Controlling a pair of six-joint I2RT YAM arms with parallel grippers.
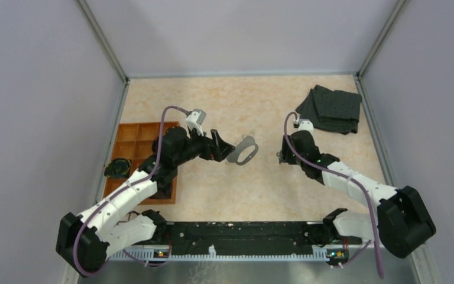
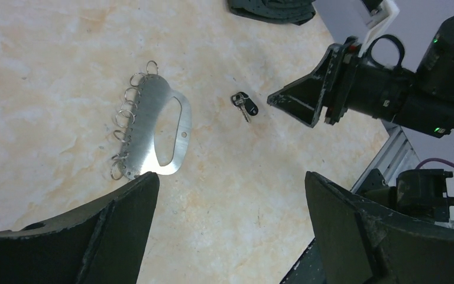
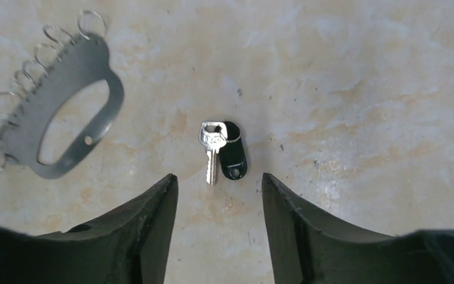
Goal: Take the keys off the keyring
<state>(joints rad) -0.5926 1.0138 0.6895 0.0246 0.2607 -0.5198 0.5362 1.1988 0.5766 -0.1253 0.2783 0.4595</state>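
The keyring (image 1: pixel 248 142) is a flat grey metal oval with a hollow middle, lying on the table centre. Several small wire rings (image 2: pixel 125 112) line one edge, and I see no keys on them. It also shows in the left wrist view (image 2: pixel 145 124) and the right wrist view (image 3: pixel 59 83). One silver key (image 3: pixel 211 148) with a black fob (image 3: pixel 233 157) lies apart on the table (image 2: pixel 243 105). My left gripper (image 1: pixel 223 148) is open and empty just left of the keyring (image 2: pixel 230 177). My right gripper (image 1: pixel 282 157) is open and empty, just short of the key (image 3: pixel 219 177).
A dark folded cloth (image 1: pixel 331 108) lies at the back right. An orange compartment tray (image 1: pixel 136 133) sits at the left with a black coiled item (image 1: pixel 117 168) in it. The arms' base rail (image 1: pixel 242 234) runs along the near edge.
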